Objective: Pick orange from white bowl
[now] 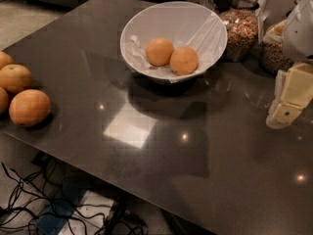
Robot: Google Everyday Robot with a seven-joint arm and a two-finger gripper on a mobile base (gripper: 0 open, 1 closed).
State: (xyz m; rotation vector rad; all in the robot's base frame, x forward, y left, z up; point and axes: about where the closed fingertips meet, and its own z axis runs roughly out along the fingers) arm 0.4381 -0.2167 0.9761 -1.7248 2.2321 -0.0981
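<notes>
The white bowl (146, 28), lined with crumpled white paper, stands at the back middle of the dark table. Two small oranges lie in it side by side. The deeper-coloured orange (184, 60) is on the right, touching the slightly paler one (159, 51) on its left. My gripper (287, 102) hangs at the right edge of the view, above the table, to the right of the bowl and a little nearer than it. It is well apart from the bowl and holds nothing that I can see.
Several bigger oranges (28, 107) lie at the table's left edge. Glass jars of nuts (240, 31) stand right behind the bowl at the back right. Cables (29, 204) lie on the floor below the table's front edge.
</notes>
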